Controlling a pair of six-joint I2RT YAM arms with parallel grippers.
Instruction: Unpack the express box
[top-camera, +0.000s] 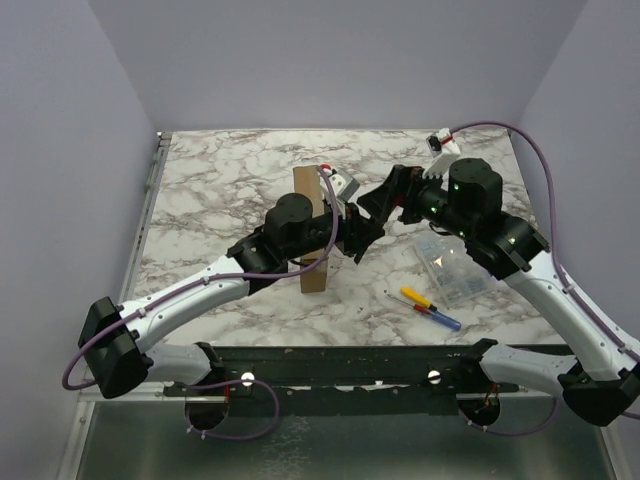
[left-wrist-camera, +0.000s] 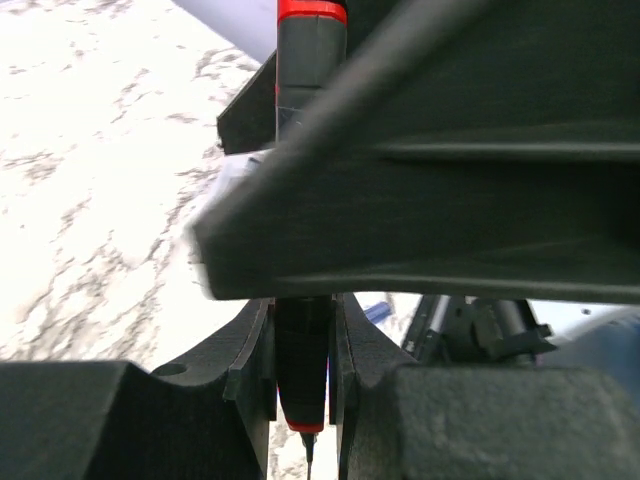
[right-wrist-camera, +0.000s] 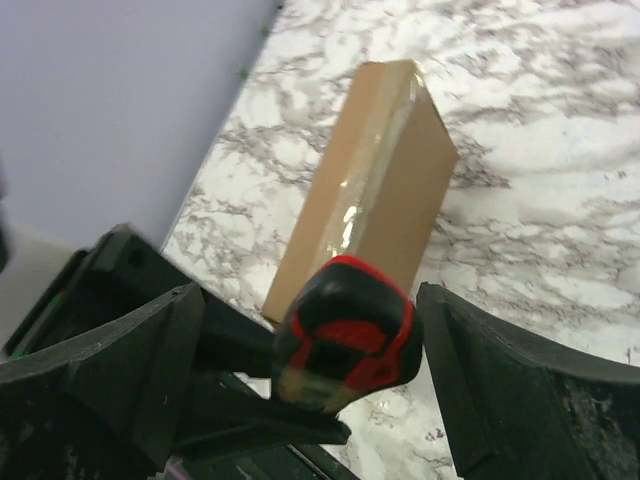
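Note:
The express box (top-camera: 314, 275), a brown cardboard box with clear tape along its edge, lies on its long side at the table's middle, partly hidden behind my left arm; in the right wrist view the express box (right-wrist-camera: 385, 170) rises beyond the fingers. My left gripper (top-camera: 355, 236) is shut on a black and red screwdriver (left-wrist-camera: 303, 365), whose thin metal tip points out below the fingers. My right gripper (top-camera: 388, 203) is open, its fingers (right-wrist-camera: 500, 370) standing either side of the screwdriver's butt end (right-wrist-camera: 348, 330) with a gap on each side.
A clear plastic compartment case (top-camera: 452, 268) lies right of the box. Two small tools, one yellow and red (top-camera: 418, 298), one blue (top-camera: 441, 319), lie near the front edge. The small white item (top-camera: 440, 142) at the back right is part of my right arm. Lilac walls enclose the table.

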